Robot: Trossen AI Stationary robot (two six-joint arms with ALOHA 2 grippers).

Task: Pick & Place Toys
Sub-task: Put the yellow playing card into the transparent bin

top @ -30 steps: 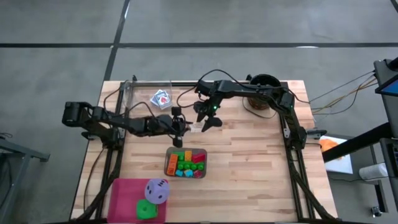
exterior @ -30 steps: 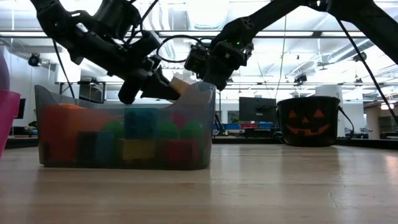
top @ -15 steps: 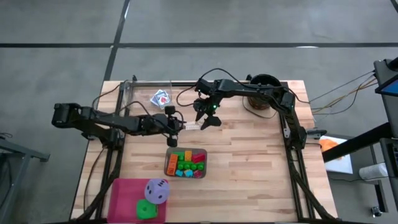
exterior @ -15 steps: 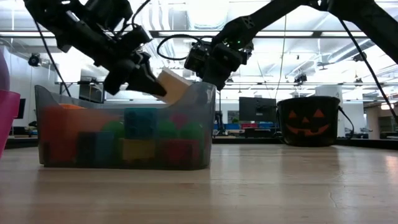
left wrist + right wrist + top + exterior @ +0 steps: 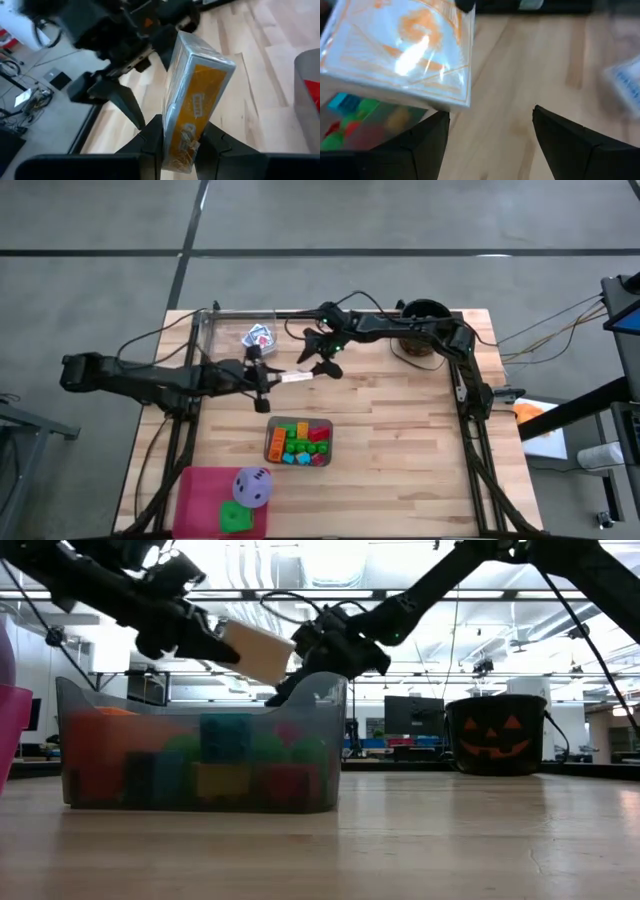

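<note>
My left gripper (image 5: 268, 376) is shut on a white-and-orange card box (image 5: 296, 376) wrapped in clear film, above the table's middle. The box (image 5: 257, 650) hangs higher than the grey tray (image 5: 200, 755). In that tray (image 5: 270, 442) lie several bright blocks (image 5: 300, 442). My right gripper (image 5: 322, 364) stands open just beyond the box's free end. In the right wrist view its fingers (image 5: 440, 131) are spread with nothing between them, and the box (image 5: 405, 50) sits to one side. My left gripper (image 5: 177, 135) pinches the card box's end (image 5: 182, 137) nearest the arm between its two fingers, one on each broad face. The fingers come from the table's left, slanting a little downward. The box stands on edge, sticks out past the fingertips toward the right gripper, and is lifted clear.
A pink bin (image 5: 200, 490) at the near left holds a purple die (image 5: 252, 487) and a green die (image 5: 235, 517). A clear container with cards (image 5: 258, 337) stands at the far left. A black pumpkin-face bucket (image 5: 425, 330) sits at the far right.
My left gripper has drawn back toward the table's left edge and risen, carrying the card box up from the tray's rim to well above it. My right gripper has moved a little toward the far left and tipped nearer to level, staying open.
</note>
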